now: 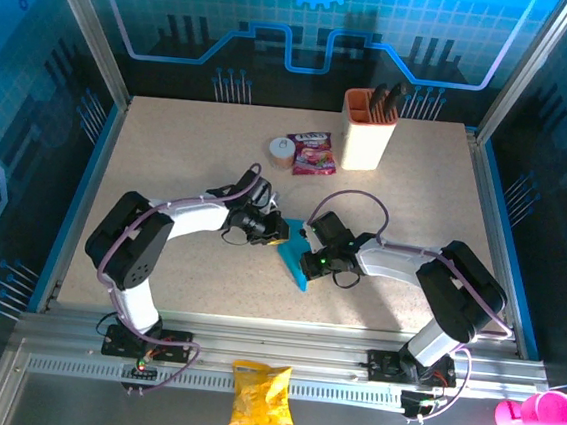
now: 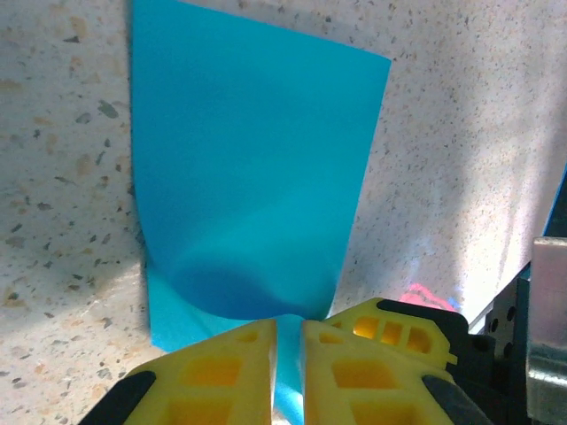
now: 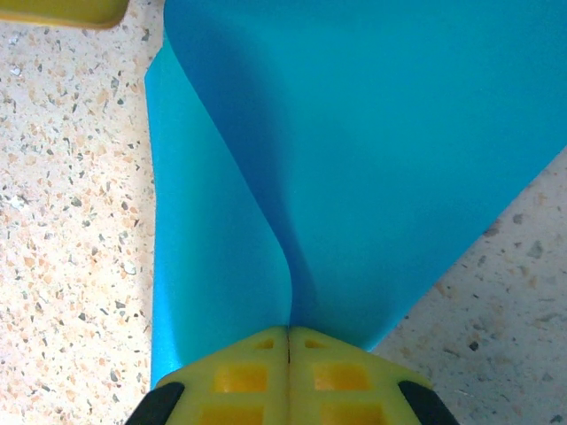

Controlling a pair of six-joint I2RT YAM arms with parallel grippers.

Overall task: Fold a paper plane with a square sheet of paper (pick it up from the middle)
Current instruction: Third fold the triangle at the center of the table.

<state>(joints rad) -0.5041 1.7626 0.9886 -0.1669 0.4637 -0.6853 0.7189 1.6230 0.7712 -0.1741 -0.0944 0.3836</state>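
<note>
The square sheet of paper [image 1: 293, 261] is bright cyan-blue and lies folded over on the speckled table between my two arms. In the left wrist view the paper [image 2: 257, 159] curls up from the table toward my left gripper [image 2: 288, 332]. Its yellow fingers [image 2: 221, 367] stand a narrow gap apart, and blue paper shows in that gap. My right gripper [image 3: 289, 335] is shut on a raised fold of the paper [image 3: 381, 133], with its jaws pressed together. From above, the left gripper [image 1: 280, 230] and right gripper [image 1: 307, 258] meet at the sheet from opposite sides.
At the back of the table stand an orange-and-cream holder [image 1: 366, 130], a red-purple snack packet [image 1: 312, 153] and a small roll [image 1: 281, 151]. A yellow crisp bag [image 1: 261, 396] lies on the front rail. A pink object [image 1: 535, 415] sits at the front right.
</note>
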